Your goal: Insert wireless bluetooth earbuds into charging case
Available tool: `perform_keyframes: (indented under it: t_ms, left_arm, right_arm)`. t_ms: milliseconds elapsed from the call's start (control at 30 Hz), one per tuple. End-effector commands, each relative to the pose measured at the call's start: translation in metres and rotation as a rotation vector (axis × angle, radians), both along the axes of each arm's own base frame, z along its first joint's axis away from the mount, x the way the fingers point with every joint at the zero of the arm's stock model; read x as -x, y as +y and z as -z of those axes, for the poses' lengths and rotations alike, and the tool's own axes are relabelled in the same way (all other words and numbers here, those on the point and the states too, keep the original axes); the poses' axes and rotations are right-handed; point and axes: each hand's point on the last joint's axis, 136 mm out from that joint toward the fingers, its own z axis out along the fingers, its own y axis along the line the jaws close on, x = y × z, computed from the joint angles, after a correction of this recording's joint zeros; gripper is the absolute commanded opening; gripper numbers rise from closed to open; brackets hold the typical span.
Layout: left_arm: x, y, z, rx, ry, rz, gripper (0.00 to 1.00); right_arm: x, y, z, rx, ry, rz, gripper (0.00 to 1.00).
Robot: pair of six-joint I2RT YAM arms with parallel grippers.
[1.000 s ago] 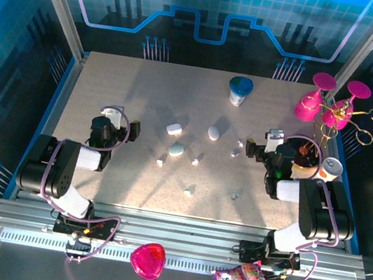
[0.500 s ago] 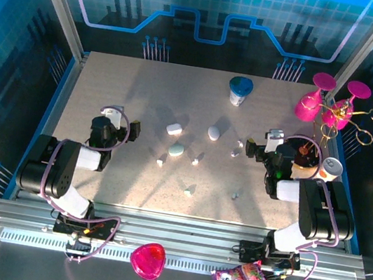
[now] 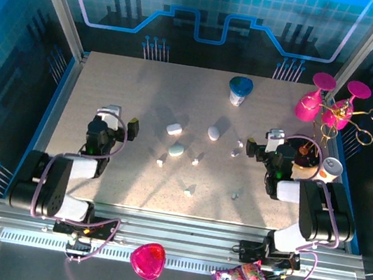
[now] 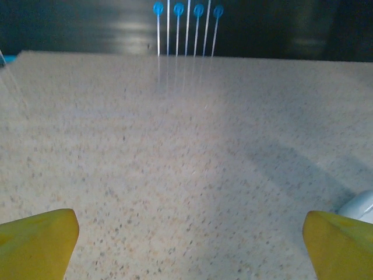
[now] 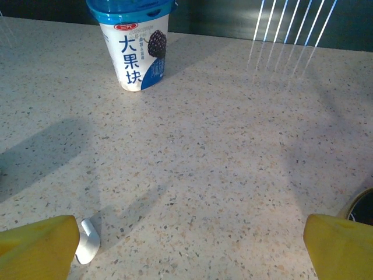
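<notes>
- Speckled beige tabletop, with the tiny white earbuds scattered loose across the middle, well apart from each other.
- None of the buds looks seated in a case. The three white pebble-shaped charging cases lie near the centre, between the two arms. Can't tell if the lids are open.
- Over on the left, the left end effector sits low over bare tabletop, yellow fingers spread wide with nothing between them.
- Same deal for the right end effector: spread wide and empty. In the right wrist cam, one earbud lies right next to its finger.
- Toward the far side stands a blue-lidded yogurt cup, upright, and pink wine glasses are at the far right corner.
</notes>
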Motion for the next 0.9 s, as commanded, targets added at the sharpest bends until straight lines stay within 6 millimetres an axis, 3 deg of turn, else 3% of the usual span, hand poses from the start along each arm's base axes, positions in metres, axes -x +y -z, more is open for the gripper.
perform_keyframes:
  t_ms: [0,167,300,433,600,700,867]
  left_arm:
    - [0.008,-0.011,-0.022,-0.088,-0.033,0.011,0.99]
    - [0.018,-0.050,-0.048,-0.139,-0.055,0.118,0.99]
    - [0.025,-0.093,-0.052,-0.117,-0.010,0.281,0.99]
    - [0.031,-0.129,-0.043,-0.091,0.106,0.452,0.99]
    - [0.042,-0.170,-0.012,-0.119,0.283,0.704,0.99]
    - [0.041,-0.183,-0.001,-0.133,0.336,0.792,0.99]
    - [0.044,-0.202,0.011,-0.231,0.388,0.906,0.99]
  right_arm:
    - [0.003,0.005,-0.027,0.025,-0.060,-0.007,1.00]
    - [0.012,0.025,-0.044,0.095,-0.057,-0.056,1.00]
    - [0.023,0.058,-0.058,0.091,-0.035,-0.163,1.00]
    - [0.039,0.103,-0.062,0.117,0.033,-0.305,1.00]
    - [0.062,0.153,-0.067,0.087,0.051,-0.466,1.00]
    - [0.075,0.169,-0.067,0.034,0.062,-0.519,1.00]
    - [0.090,0.181,-0.063,-0.018,0.084,-0.563,1.00]
